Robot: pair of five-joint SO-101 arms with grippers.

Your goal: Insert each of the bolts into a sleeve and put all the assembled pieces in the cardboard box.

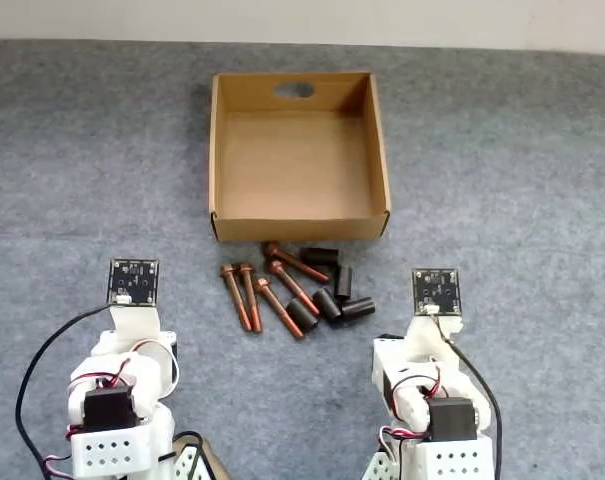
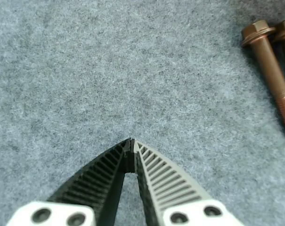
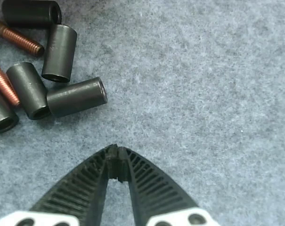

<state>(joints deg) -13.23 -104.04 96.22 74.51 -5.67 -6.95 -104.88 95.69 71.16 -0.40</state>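
From above we see bolts (image 1: 251, 298) and sleeves (image 1: 329, 303) loose on the carpet (image 1: 82, 150) just before the cardboard box (image 1: 300, 227), none joined or boxed, so we judge everything remains; at the left wrist the left claw (image 2: 131, 142) is closed on nothing, and at the right wrist the right claw (image 3: 117, 149) likewise.

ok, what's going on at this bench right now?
Nothing is being handled. The left gripper and right gripper are both shut and hold nothing, over the grey carpet. The bolts and sleeves lie loose in front of the cardboard box, none visibly assembled, none boxed.
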